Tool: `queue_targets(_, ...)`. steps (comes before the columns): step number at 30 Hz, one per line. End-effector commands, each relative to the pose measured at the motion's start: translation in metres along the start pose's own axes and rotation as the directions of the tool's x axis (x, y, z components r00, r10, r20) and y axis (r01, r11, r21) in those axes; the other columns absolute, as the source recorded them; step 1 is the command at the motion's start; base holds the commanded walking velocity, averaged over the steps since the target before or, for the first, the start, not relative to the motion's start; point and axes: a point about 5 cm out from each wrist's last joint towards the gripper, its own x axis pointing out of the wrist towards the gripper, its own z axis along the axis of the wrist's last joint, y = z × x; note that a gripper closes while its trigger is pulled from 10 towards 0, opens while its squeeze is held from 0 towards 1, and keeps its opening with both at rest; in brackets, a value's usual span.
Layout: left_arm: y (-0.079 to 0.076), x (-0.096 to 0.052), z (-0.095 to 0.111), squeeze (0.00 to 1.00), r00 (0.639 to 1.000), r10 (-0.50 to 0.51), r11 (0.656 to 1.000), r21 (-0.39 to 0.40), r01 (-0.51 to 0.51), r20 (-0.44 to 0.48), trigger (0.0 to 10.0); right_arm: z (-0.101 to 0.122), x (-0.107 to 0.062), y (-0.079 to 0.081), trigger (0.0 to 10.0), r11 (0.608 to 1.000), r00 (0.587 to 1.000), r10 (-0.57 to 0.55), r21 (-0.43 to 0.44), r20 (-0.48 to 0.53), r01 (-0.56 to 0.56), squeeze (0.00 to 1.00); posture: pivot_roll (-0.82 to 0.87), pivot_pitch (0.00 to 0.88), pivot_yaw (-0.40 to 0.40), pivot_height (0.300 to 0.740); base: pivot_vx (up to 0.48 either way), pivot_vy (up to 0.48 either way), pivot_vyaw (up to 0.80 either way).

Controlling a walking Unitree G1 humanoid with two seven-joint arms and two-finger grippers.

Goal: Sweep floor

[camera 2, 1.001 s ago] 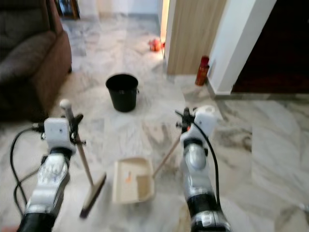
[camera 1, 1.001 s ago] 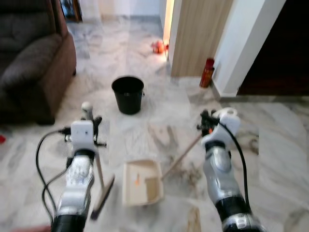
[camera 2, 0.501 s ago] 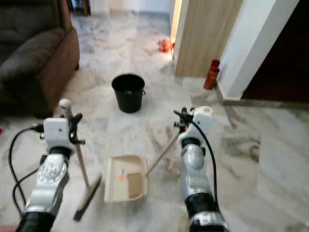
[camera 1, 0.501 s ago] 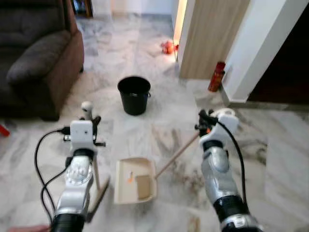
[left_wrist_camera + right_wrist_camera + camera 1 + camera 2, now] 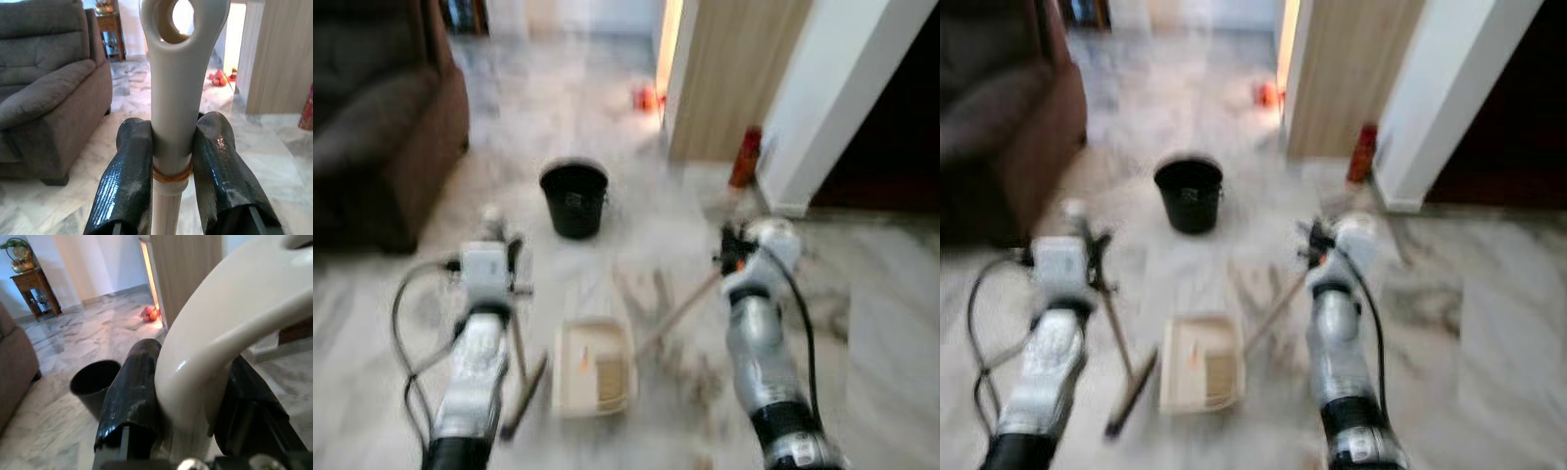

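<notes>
Left hand (image 5: 171,171) clamped on broom (image 5: 171,107); right hand (image 5: 190,426) clamped on dustpan (image 5: 595,367) handle. Step judged: debris collected, not yet carried to bucket (image 5: 574,198); tipping into it is called for next.

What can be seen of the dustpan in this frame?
The dustpan is a cream, plastic-looking tray lying flat on the marble floor between the arms, with a small orange scrap and a tan piece inside. Its long handle slants up to the right gripper, whose fingers clamp the cream top. The broom stands beside it.
</notes>
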Motion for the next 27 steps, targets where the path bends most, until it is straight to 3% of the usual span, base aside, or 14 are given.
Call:
queue_targets(1, 0.006, 0.003, 0.009, 0.0, 0.999, 0.016, 1.0, 0.018, -0.017, 0.039, 10.0, 0.012, 0.005, 0.008, 10.0, 0.999, 0.999, 0.028, 0.022, 0.043, -0.029, 0.0, 0.05, 0.031, -0.068, 0.74, 0.307, 0.0, 0.0)
queue_targets(11, 0.007, 0.003, 0.009, 0.0, 0.999, 0.027, 0.999, 0.022, -0.027, 0.042, 10.0, 0.001, 0.005, 0.012, 10.0, 0.99, 0.997, 0.047, 0.133, -0.059, -0.039, 0.0, 0.05, 0.03, -0.068, 0.74, 0.311, 0.0, 0.0)
queue_targets(27, 0.016, 0.004, 0.011, 0.0, 0.994, 0.091, 0.994, 0.052, -0.094, 0.055, 10.0, -0.003, 0.005, 0.014, 10.0, 0.989, 0.991, 0.073, 0.134, -0.112, -0.057, 0.0, 0.05, 0.037, -0.067, 0.74, 0.322, 0.0, 0.0)
